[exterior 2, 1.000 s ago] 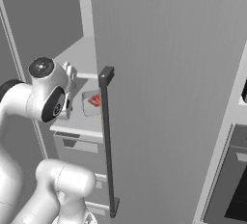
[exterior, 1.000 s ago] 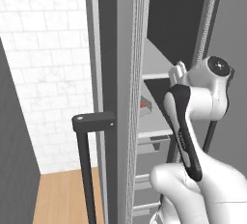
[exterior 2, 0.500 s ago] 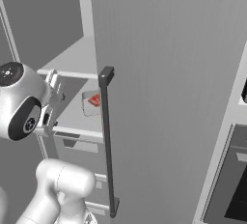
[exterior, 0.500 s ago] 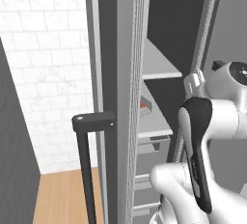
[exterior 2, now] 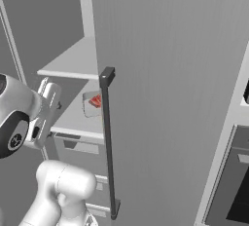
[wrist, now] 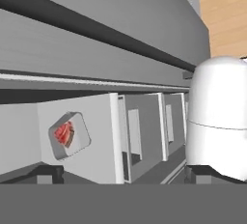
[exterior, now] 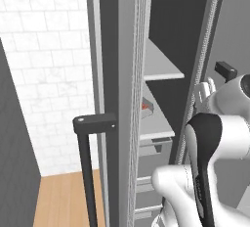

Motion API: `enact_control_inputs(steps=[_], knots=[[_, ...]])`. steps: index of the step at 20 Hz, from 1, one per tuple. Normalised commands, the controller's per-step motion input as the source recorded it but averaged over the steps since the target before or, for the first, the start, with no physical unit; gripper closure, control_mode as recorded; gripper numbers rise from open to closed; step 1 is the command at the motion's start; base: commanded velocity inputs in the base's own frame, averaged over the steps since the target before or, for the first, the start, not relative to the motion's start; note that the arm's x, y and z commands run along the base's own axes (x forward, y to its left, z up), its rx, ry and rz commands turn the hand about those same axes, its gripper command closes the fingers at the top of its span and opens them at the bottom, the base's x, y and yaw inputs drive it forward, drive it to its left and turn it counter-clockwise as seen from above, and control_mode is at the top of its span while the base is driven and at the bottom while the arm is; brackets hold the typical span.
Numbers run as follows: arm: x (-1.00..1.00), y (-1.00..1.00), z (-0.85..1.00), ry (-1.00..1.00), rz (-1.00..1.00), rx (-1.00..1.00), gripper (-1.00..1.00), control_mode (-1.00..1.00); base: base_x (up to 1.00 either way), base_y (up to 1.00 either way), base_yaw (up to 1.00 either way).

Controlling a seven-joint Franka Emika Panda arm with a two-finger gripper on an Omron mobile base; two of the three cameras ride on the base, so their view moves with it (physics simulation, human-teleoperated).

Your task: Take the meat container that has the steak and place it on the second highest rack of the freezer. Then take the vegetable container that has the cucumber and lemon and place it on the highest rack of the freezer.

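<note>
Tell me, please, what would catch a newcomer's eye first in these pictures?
Probably the red steak in its clear meat container, the one spot of colour, sitting on a grey shelf inside the open freezer. Next, the tall grey freezer door with its long dark handle. The white arm's gripper hangs open outside the shelves, holding nothing.
</note>
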Motion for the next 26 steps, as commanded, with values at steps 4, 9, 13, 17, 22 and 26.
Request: enact_control_inputs(steps=[4, 9, 13, 17, 22, 26], knots=[[-0.01, -0.11, 0.00, -0.01, 0.00, 0.00, -1.00, -1.00, 0.00, 0.00, 0.00], [0.02, 0.00, 0.06, 0.00, 0.00, 0.00, -1.00, -1.00, 0.00, 0.00, 0.00], [0.06, 0.00, 0.04, 0.00, 0.00, 0.00, -1.00, -1.00, 0.00, 0.00, 0.00], [0.00, 0.00, 0.00, 0.00, 0.00, 0.00, -1.00, 1.00, -0.14, 0.02, 0.00], [0.00, 0.00, 0.00, 0.00, 0.00, 0.00, -1.00, 1.00, -0.73, -0.58, 0.00], [0.00, 0.00, 0.00, 0.00, 0.00, 0.00, -1.00, 1.00, -0.72, -0.99, -0.06]])
